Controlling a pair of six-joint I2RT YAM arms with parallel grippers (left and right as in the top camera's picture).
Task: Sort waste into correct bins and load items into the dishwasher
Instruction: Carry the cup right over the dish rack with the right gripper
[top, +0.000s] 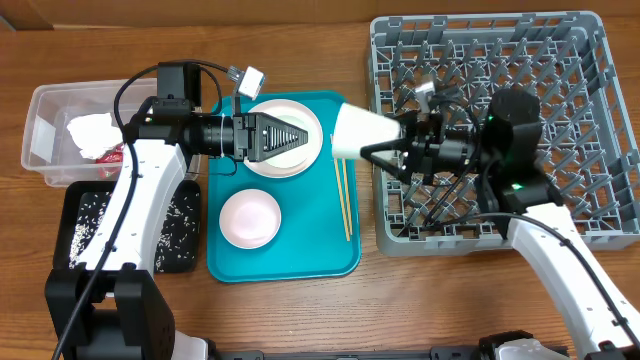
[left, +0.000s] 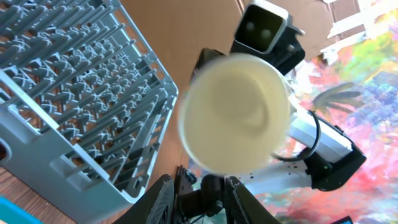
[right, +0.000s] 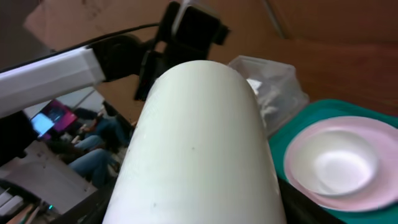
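Note:
My right gripper (top: 388, 137) is shut on a small white cup (top: 356, 130), held on its side above the gap between the teal tray (top: 300, 262) and the grey dishwasher rack (top: 560, 60). The cup's mouth (left: 236, 118) faces my left gripper. The cup's wall (right: 199, 143) fills the right wrist view and hides the fingers. My left gripper (top: 300, 137) hovers over a white plate (top: 300, 118) on the tray, jaws a little apart and empty (left: 199, 182). A white bowl (top: 250, 218) and wooden chopsticks (top: 345, 200) lie on the tray.
A clear tub (top: 45, 110) at far left holds a crumpled tissue (top: 90, 130) and a red wrapper (top: 112, 153). Below it a black tray (top: 80, 225) holds scattered rice. The rack's pegs (left: 74, 81) stand close to the cup's right.

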